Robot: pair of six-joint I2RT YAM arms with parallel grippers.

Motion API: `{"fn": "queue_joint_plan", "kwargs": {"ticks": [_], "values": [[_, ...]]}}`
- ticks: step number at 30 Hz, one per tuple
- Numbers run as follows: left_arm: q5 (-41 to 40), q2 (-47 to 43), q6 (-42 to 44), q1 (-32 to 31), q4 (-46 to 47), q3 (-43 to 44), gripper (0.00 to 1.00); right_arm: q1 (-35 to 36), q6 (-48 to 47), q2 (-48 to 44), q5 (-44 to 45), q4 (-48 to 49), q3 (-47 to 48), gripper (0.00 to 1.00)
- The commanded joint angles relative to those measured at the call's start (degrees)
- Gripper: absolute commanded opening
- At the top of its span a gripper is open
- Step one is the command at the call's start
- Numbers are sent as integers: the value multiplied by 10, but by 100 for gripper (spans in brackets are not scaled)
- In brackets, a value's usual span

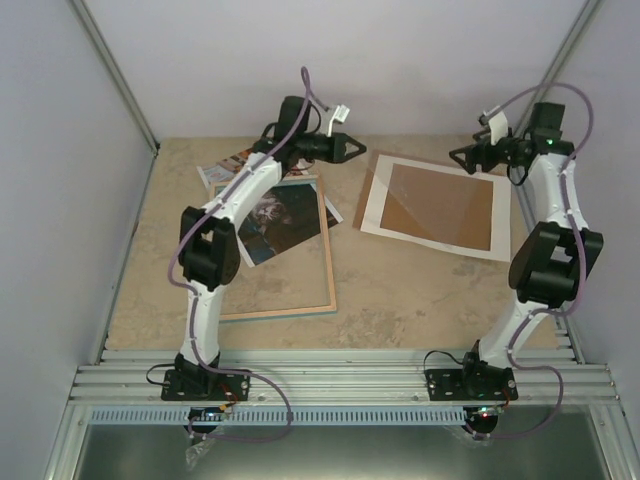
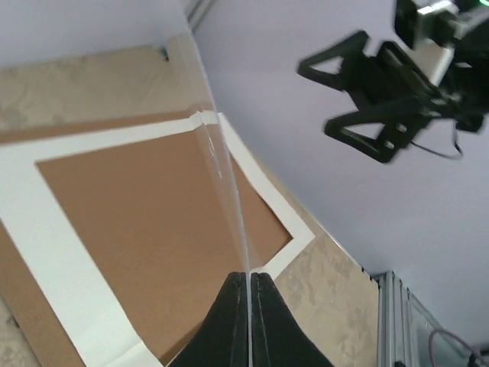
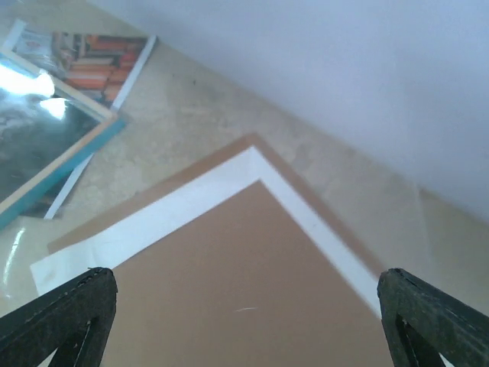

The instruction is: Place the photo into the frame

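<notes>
Photo (image 1: pixel 228 168): flat on the far-left part of the table (image 1: pixel 400 290). As far as I can judge, it's tucked under the frame's far end. The book end pokes out toward the far-left corner, and one white corner shows past the frame's right rail.
Frame (image 1: pixel 331 270): flat on the left half of the table, long axis running near edge to far edge, slightly skewed.
Photo heading: turned off-square to the frame, book end toward the far-left corner. Its long axis can't be read; arm and frame cover too much.
Left gripper (image 1: pixel 350 146): closed on the edge of a clear sheet (image 2: pixel 229 191), held up edge-on over the mat (image 2: pixel 61 260) and board (image 2: pixel 153 229), near the far edge at mid-table.
Right gripper (image 1: pixel 462 153): fingers wide apart, holding nothing, above the mat's far edge.
Key relation: from your left gripper the photo lies to the left, a bit nearer and down on the table. From the right gripper it's well apart.
Nearer arm: left, but it's busy with the sheet.
Call: you'd likely need to park the sheet first, then go for the exposed book end from the far-left side.
</notes>
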Motion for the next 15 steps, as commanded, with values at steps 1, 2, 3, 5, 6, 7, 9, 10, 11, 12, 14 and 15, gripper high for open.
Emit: {"fn": "queue_joint_plan", "kwargs": {"ticks": [1, 2, 3, 5, 6, 7, 9, 10, 11, 12, 14, 15], "values": [[35, -59, 218, -1, -149, 46, 0, -12, -74, 1, -73, -56, 43, 95], [28, -72, 265, -1, -173, 51, 0, -15, -82, 0, -81, -56, 48, 95], [20, -86, 301, -1, -193, 52, 0, -17, -90, 0, -88, -57, 53, 96], [3, -114, 383, -1, -238, 52, 0, -20, -105, 2, -98, -65, 74, 96], [-7, -129, 441, -1, -260, 52, 0, -21, -114, 4, -102, -76, 94, 96], [-21, -145, 480, -1, -275, 48, 0, -22, -125, 7, -103, -87, 111, 96], [-52, -173, 553, 0, -298, 39, 0, -22, -151, 8, -99, -110, 138, 96], [-66, -190, 585, 2, -305, 31, 0, -22, -173, 7, -93, -122, 144, 96], [-72, -201, 606, 8, -306, 23, 0, -22, -192, 4, -88, -135, 146, 96], [-71, -211, 626, 15, -307, 17, 0, -22, -211, 0, -84, -146, 144, 96], [-64, -226, 668, 22, -314, 11, 0, -22, -247, -5, -89, -173, 140, 96], [-67, -232, 677, 23, -311, 8, 0, -22, -264, -6, -95, -189, 141, 96]]}}
